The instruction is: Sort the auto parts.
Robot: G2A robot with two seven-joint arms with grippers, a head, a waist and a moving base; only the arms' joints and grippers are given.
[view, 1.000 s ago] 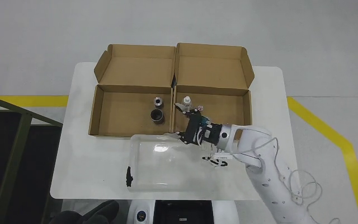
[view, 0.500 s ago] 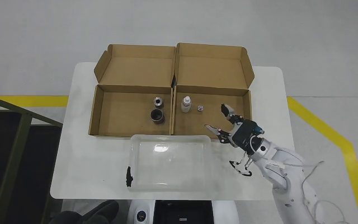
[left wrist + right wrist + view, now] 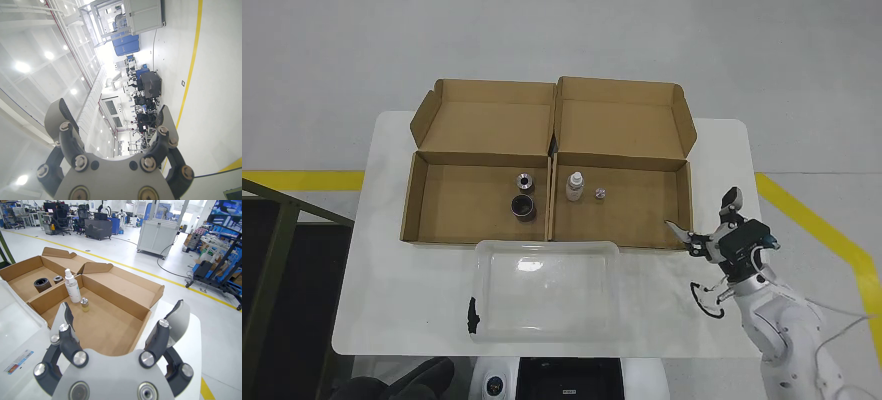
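Overhead, my right gripper (image 3: 701, 212), released, sits beside the right brown cardboard box (image 3: 642, 210); its wrist view resolves the white spray bottle (image 3: 72, 289) and small brass fitting (image 3: 85, 306) inside, indistinct from above.

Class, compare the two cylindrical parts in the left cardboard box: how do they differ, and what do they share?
The dark cylinder is wider and taller than the small cylinder. The dark cylinder is dark throughout with a wide bore; the small cylinder has a silvery top. Both stand upright in the left box.
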